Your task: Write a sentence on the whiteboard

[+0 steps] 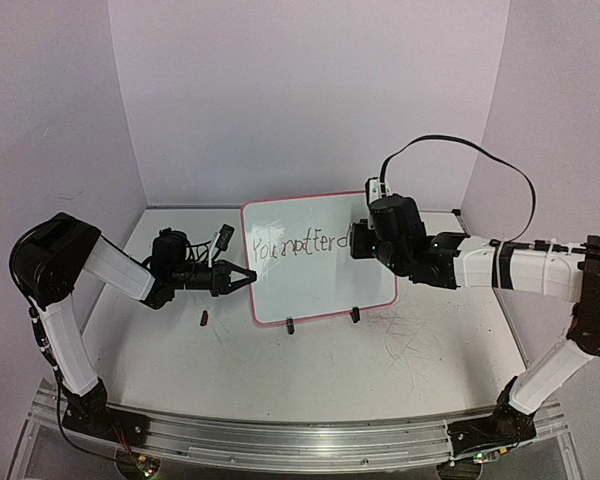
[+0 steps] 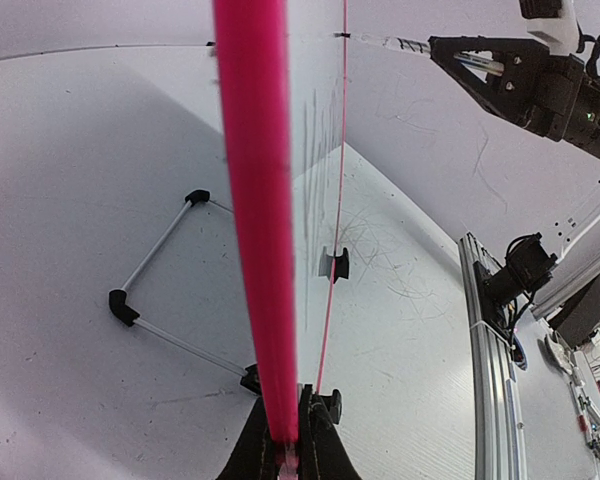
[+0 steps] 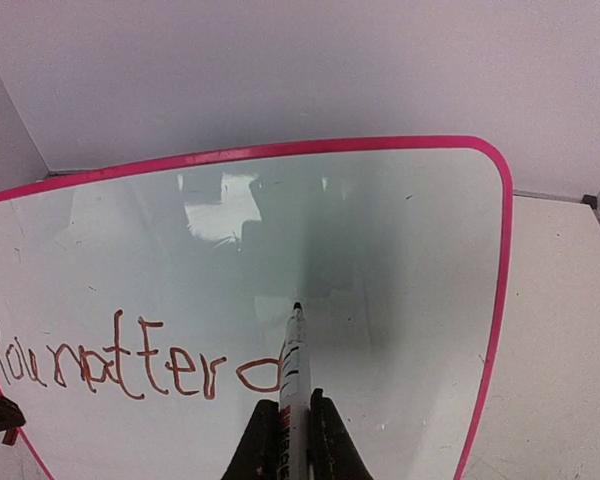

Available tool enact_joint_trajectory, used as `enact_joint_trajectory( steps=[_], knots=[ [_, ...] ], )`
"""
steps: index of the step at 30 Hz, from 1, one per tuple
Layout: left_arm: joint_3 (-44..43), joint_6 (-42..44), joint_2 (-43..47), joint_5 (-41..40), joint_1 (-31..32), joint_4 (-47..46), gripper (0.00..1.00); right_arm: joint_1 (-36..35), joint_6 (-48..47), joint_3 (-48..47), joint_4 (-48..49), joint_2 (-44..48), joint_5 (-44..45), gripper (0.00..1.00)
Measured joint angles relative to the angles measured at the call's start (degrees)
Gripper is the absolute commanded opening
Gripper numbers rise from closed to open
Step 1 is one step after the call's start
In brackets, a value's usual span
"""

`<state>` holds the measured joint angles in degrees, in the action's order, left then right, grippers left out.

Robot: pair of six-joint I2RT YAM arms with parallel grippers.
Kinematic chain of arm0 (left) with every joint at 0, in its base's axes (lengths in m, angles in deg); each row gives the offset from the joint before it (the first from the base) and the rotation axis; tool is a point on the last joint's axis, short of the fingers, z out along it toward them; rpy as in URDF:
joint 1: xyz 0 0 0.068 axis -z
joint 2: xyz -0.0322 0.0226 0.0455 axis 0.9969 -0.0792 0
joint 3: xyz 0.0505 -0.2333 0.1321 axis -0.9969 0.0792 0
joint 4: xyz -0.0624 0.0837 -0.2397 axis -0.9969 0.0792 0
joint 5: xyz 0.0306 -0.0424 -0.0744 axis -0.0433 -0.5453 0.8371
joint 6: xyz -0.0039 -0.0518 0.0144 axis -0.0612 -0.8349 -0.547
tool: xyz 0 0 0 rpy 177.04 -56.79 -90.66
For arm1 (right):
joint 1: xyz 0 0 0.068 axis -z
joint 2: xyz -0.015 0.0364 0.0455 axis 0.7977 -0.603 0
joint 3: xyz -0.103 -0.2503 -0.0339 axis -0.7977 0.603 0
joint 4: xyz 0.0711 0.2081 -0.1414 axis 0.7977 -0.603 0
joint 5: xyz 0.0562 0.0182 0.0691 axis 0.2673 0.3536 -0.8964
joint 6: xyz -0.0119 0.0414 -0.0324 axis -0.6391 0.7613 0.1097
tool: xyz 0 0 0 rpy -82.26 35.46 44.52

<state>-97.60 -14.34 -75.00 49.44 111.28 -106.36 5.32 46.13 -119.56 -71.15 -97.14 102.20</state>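
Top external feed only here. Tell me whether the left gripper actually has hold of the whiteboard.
Observer: Yes. In the left wrist view the left gripper sits with its jaws tight on either side of the pink rim of the whiteboard.
Operator: Report the pen tip. The right arm blocks it for me.
Observer: In the right wrist view the marker, held in the right gripper, appears to touch the board with its tip. The tip is just above an open loop after the "r" of the sentence.
Operator: Tell me what is behind the board.
Observer: A wire frame with black corners rests on the table there.
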Motion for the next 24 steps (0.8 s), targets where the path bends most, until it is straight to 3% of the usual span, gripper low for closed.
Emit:
enact_joint_trajectory(
  steps=[24],
  knots=[
    [0.0, 0.02, 0.0, 0.03, 0.0, 0.12, 0.0, -0.7, 3.65, 4.5, -2.89, 2.25, -3.43, 0.0]
  ],
)
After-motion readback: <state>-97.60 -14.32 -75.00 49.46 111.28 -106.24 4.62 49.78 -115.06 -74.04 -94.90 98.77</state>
